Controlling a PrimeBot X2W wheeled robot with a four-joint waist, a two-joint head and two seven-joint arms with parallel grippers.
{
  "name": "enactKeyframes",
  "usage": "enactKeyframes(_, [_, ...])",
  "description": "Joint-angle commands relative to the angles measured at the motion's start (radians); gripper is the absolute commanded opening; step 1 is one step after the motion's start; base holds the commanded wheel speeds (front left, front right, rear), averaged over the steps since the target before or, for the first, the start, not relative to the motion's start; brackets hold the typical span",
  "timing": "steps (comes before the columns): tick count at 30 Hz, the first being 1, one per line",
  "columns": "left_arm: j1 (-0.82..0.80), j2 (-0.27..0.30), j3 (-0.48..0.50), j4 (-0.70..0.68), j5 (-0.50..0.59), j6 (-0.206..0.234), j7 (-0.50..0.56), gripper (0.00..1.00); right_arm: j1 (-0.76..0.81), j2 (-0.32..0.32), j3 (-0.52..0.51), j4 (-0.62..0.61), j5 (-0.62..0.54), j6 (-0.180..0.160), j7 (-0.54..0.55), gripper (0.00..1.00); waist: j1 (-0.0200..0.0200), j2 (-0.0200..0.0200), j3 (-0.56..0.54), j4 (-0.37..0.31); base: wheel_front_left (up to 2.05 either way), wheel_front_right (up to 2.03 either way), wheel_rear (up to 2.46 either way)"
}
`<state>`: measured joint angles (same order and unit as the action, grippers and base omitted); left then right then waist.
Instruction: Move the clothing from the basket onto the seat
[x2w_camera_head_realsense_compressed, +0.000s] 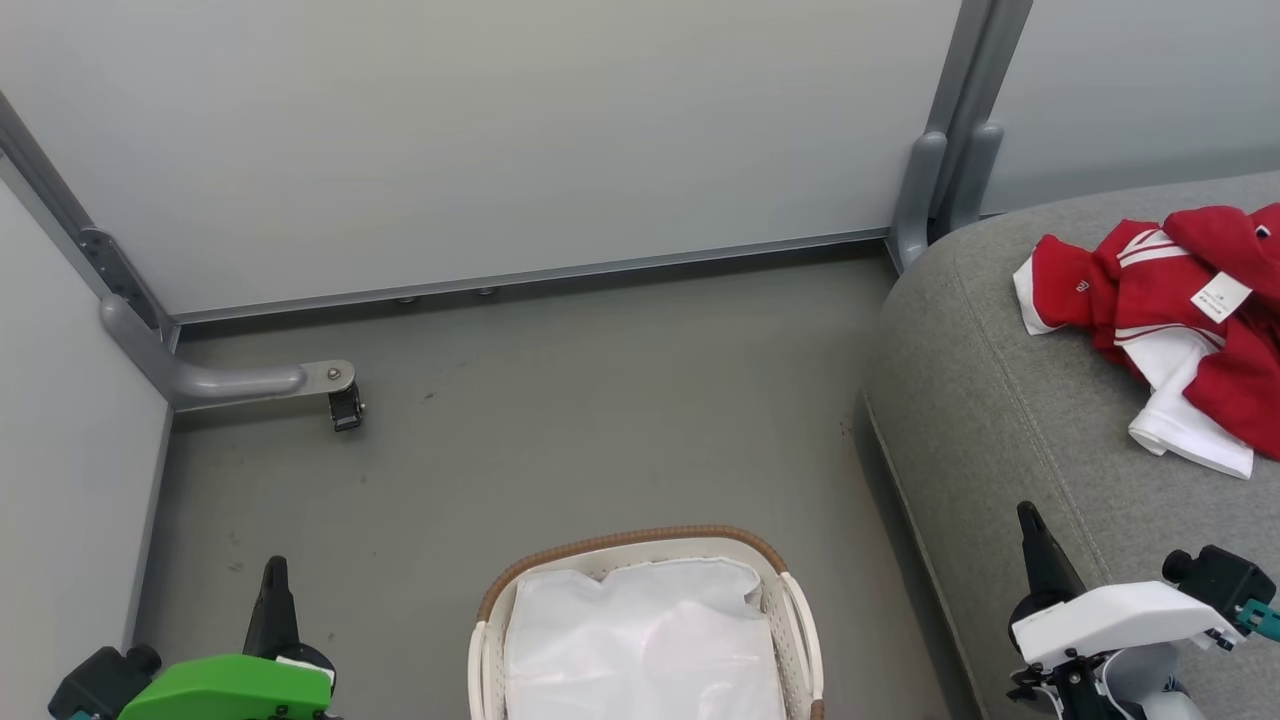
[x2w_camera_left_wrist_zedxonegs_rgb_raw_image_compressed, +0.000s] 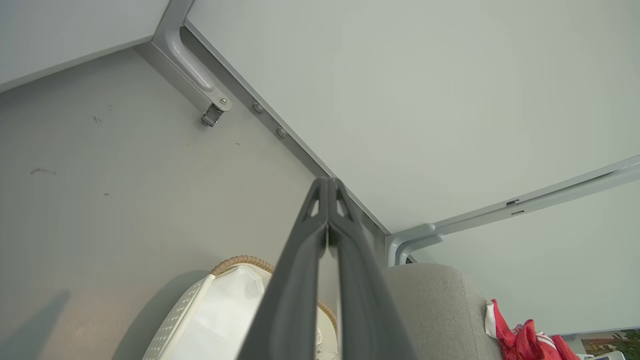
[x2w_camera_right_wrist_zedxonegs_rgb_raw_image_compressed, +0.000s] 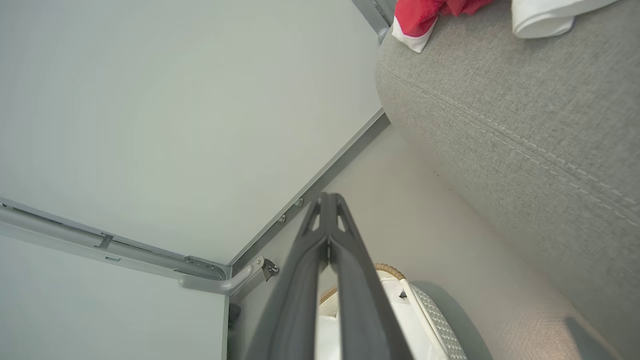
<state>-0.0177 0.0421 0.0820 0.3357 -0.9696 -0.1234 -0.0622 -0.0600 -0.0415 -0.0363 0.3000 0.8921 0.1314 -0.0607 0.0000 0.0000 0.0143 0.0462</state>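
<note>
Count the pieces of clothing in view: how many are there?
1. The red shirt lies crumpled on the grey seat. The basket shows its white liner; more could hide beneath.

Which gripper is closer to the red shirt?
Right. The right gripper is by the seat the shirt lies on; the left gripper is across the basket, over the floor.

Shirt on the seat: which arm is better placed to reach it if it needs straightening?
Right, most likely. The right gripper is at the seat, on the same side as the shirt; the left gripper is beyond the basket, over the floor.
</note>
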Motion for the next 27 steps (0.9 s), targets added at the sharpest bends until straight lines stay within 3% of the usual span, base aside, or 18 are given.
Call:
enactKeyframes(1, [-0.031,0.007,0.004,-0.014,-0.031,-0.005,0.006,0.00,-0.025,-0.006,-0.007,-0.015,0.034,0.000,0.007,0.00,0.0000,0.0000,0.000,-0.001,0.00,0.00,0.00])
enactKeyframes(27, [-0.059,0.009,0.017,-0.047,-0.286,-0.008,0.078,0.00,-0.038,-0.008,-0.037,-0.033,0.320,-0.001,0.078,0.00,0.0000,0.0000,-0.004,-0.016,0.00,0.00,0.00])
